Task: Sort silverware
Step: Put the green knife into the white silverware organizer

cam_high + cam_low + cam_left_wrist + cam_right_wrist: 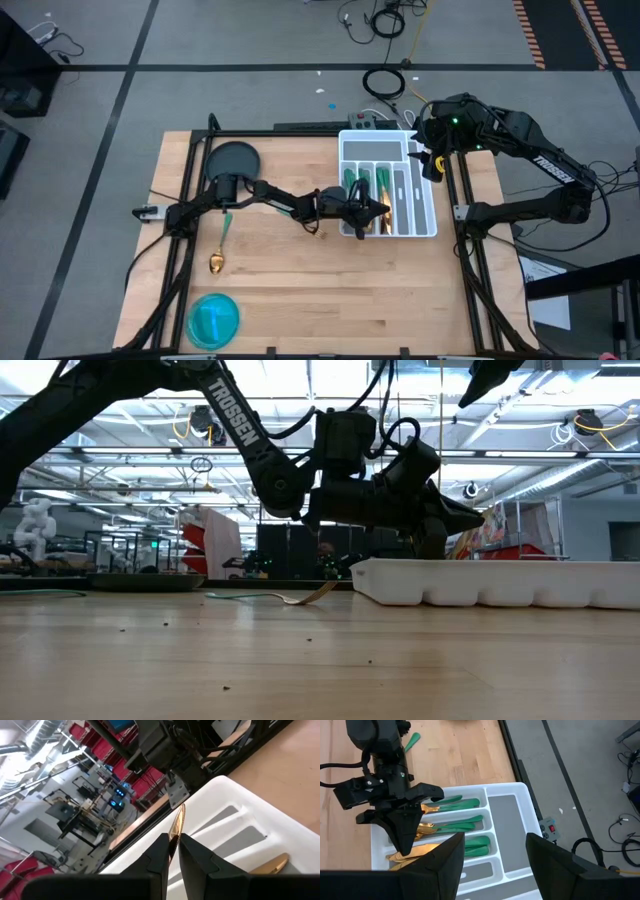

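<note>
Left gripper (383,210) is over the near end of the white tray (425,205), jaws nearly together around a gold utensil blade (176,827) standing between the fingertips (159,851); can't tell if they grip it or have just let go. Below the jaws, the tray compartments hold sorted silverware (451,825): green handles lying side by side, gold heads toward the left gripper's end. One more gold piece (270,865) lies in the compartment just beside the jaws. Right gripper (432,163) hangs off the tray's far right corner, jaws half open, nothing between them. Well behind the left jaws, back toward the arm's base, one spoon (220,245) lies loose on the desk (300,290), beside a dark round plate (232,160). A blue dish (213,320) sits at the desk's near edge.
</note>
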`<state>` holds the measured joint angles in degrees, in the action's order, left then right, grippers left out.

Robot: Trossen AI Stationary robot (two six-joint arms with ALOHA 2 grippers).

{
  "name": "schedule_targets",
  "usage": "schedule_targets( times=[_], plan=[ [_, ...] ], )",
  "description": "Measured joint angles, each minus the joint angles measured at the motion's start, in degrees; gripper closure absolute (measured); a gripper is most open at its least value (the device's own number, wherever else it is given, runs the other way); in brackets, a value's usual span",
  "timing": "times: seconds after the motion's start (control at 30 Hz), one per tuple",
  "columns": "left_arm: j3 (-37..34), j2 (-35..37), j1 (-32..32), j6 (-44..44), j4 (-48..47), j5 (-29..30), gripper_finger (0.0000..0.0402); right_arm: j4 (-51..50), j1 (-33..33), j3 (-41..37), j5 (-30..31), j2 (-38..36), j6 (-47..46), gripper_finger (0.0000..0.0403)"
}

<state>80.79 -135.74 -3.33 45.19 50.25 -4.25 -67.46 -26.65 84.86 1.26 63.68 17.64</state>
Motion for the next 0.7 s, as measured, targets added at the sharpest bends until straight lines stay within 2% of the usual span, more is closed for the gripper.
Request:
schedule_targets(
  times=[0.2, 0.37, 0.57, 0.7],
  plan=[
    [0.8, 0.7, 0.0, 0.2, -2.4, 2.0, 0.0352, 0.0, 0.0, 0.0, 0.0, 0.0, 0.2, 0.0197],
    [1.0, 2.6, -0.7, -2.4, -7.2, 0.7, 0.0351, 0.0, 0.0, 0.0, 0.0, 0.0, 0.2, 0.0197],
    [1.1, 2.7, -1.7, -2.7, -8.3, 0.6, 0.0351, 0.0, 0.0, 0.0, 0.0, 0.0, -0.3, 0.0197],
    [2.7, 2.7, -2.5, -2.6, -16.2, -1.1, 0.0351, 0.0, 0.0, 0.0, 0.0, 0.0, -0.5, 0.0197]
  ],
)
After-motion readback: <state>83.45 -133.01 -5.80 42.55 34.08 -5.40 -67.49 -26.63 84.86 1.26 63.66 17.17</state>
